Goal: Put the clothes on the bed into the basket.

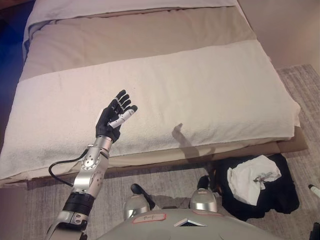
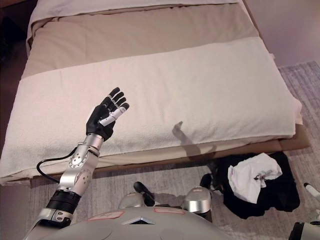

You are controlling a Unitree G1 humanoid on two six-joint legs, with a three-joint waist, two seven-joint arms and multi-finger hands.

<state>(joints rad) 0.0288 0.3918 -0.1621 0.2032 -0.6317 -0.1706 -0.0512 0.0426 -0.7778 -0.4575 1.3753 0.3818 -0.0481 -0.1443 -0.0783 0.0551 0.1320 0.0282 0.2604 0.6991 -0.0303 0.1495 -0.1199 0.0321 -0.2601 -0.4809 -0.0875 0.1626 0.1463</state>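
**Left hand raised over the bed, clothes down in the basket**

The robot's left hand [image 1: 116, 119] is up above the near part of the wide bed with its cream towelling cover [image 1: 200, 90], fingers straight and spread, palm released, holding nothing at all. It hangs over the bed's front-left area, clear of the cover. Off the bed's near right corner, down on the grey woven carpet [image 2: 165, 182], sits the black soft-sided fabric basket [image 2: 280, 192]. Inside it lies a crumpled white garment [image 2: 250, 177], resting on dark cloth that fills the rest of the basket. At the far right edge, just beyond the basket, only a sliver of the right hand [image 1: 313, 189] shows; whether it is clenched or relaxed cannot be told.
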